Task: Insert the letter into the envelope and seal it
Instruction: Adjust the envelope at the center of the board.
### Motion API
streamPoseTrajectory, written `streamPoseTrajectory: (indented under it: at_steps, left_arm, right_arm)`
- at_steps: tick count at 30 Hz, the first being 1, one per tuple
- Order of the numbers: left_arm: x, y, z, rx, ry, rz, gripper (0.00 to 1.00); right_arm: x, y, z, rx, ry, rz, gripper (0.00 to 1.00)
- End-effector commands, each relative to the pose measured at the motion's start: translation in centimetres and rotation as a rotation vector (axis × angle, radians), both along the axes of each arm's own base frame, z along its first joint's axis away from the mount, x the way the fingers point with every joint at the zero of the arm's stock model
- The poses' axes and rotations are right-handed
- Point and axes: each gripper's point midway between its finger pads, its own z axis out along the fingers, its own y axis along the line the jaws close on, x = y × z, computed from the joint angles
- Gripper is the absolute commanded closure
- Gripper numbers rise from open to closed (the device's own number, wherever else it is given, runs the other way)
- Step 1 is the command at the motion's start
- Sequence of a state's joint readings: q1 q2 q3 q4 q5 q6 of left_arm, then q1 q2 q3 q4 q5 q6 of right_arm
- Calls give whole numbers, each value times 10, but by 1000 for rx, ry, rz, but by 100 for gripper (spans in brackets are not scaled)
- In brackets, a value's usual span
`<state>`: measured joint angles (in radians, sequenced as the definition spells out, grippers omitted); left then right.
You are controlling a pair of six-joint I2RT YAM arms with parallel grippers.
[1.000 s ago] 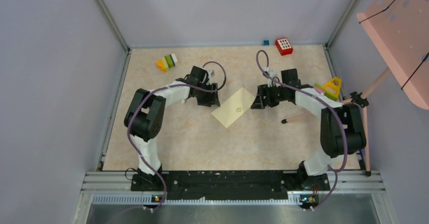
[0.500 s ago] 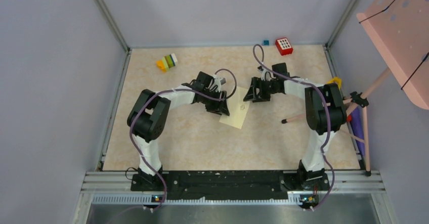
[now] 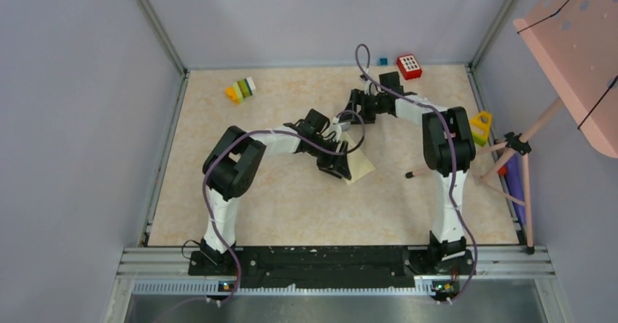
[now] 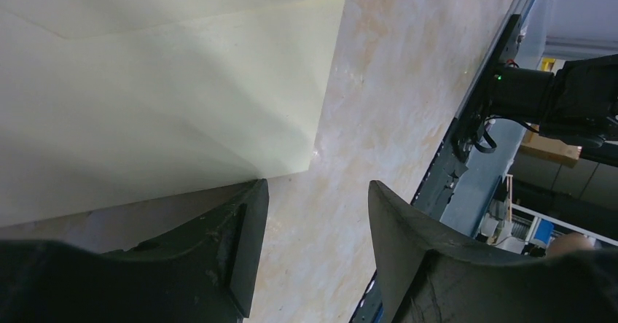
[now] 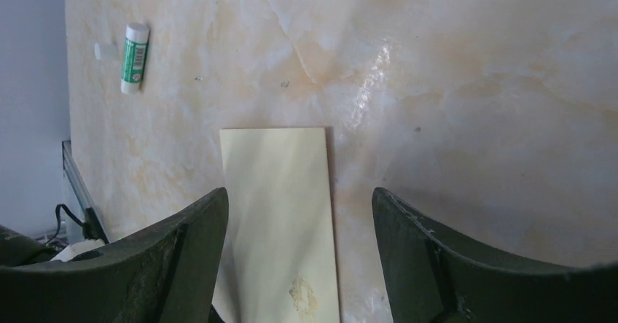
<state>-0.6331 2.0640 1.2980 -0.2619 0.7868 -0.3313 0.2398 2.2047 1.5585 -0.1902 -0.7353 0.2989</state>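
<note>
The pale cream envelope [image 3: 359, 165] lies flat on the marbled table, partly covered by my left arm in the top view. My left gripper [image 3: 338, 165] is open at the envelope's near-left corner. In the left wrist view the left gripper [image 4: 317, 189] has only table between its fingers, and its left fingertip [image 4: 246, 205] sits at the edge of the envelope [image 4: 146, 97]. My right gripper [image 3: 350, 114] is open at the far end. In its wrist view the right gripper [image 5: 299, 200] straddles the envelope [image 5: 277, 184], whose face has a small mark. No separate letter shows.
A green-and-white glue stick [image 5: 134, 57] lies on the table beyond the envelope. Stacked coloured blocks [image 3: 240, 90] sit back left, a red dotted block [image 3: 409, 66] and small blue cube [image 3: 382, 61] at the back wall, a yellow piece [image 3: 480, 126] and pink stand [image 3: 576, 39] right.
The left gripper has swung right and nearer, the right gripper left and toward the back. The envelope has turned from a diagonal lie to the opposite slant and shifted slightly right.
</note>
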Motion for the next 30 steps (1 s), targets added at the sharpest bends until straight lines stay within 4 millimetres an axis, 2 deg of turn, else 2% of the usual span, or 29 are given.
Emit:
streamPoseTrajectory:
  at_steps: [1, 4, 7, 11, 12, 14, 18, 25, 30]
  left_arm:
    - [-2, 4, -44, 125, 27, 30, 40]
    - [-2, -9, -46, 121, 31, 33, 39]
    - [0, -24, -47, 120, 43, 39, 38]
    - [15, -36, -48, 153, 11, 55, 37]
    - [19, -37, -50, 164, 0, 65, 37]
    - [29, -38, -51, 184, -27, 84, 37]
    - [44, -46, -49, 195, -52, 101, 37]
    - [68, -56, -21, 184, -137, 111, 37]
    - [64, -54, 14, 130, -190, 79, 37]
  right_arm:
    - [20, -37, 85, -18, -187, -85, 29]
    - [10, -76, 126, -22, -271, -165, 28]
    - [-10, -116, 162, -25, -365, -237, 27]
    - [-48, -143, 192, -34, -457, -264, 26]
    - [-59, -145, 203, -34, -486, -262, 25]
    - [-76, -144, 211, -34, -518, -241, 25]
    - [-95, -141, 220, -31, -564, -218, 25]
    - [-101, -141, 223, -32, -585, -213, 25]
    - [-103, -141, 231, -36, -617, -204, 23]
